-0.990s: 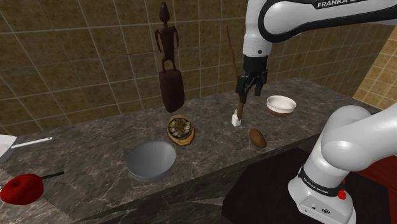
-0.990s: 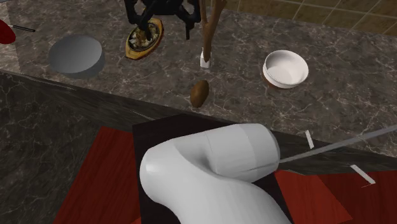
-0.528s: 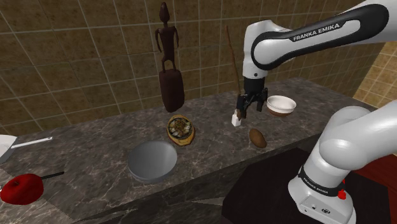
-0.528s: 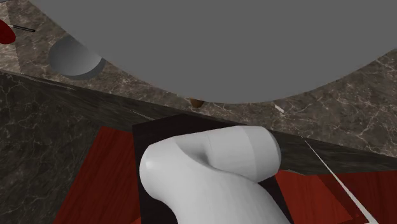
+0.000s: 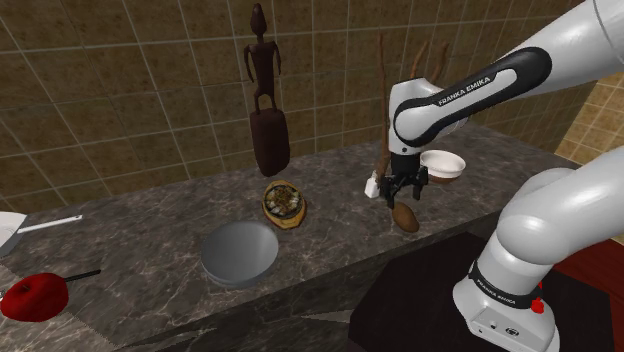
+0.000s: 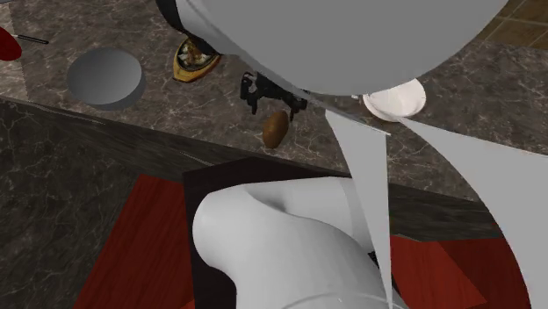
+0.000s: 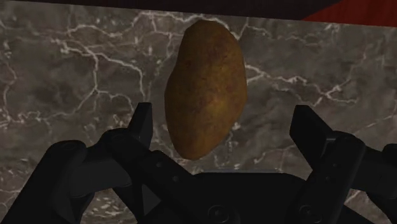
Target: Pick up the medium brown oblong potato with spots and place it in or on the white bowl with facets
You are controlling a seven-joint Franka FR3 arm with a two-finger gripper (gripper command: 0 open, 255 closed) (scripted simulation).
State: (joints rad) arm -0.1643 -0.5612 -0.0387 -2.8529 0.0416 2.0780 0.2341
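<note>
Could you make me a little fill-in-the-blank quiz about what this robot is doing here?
The all-black two-finger gripper above the brown spotted oblong potato is ____. The small bowl beside the arm is coloured ____. The large plain round bowl near the counter's front edge is coloured ____.
Missing words: open; white; grey.

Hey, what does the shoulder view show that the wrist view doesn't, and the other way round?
Shoulder, not wrist: the white bowl, the grey bowl, the dark statue. Wrist, not shoulder: the speckled skin of the potato and the gaps between it and both open fingers. Both: the potato, the marbled counter, the end effector over it.
</note>
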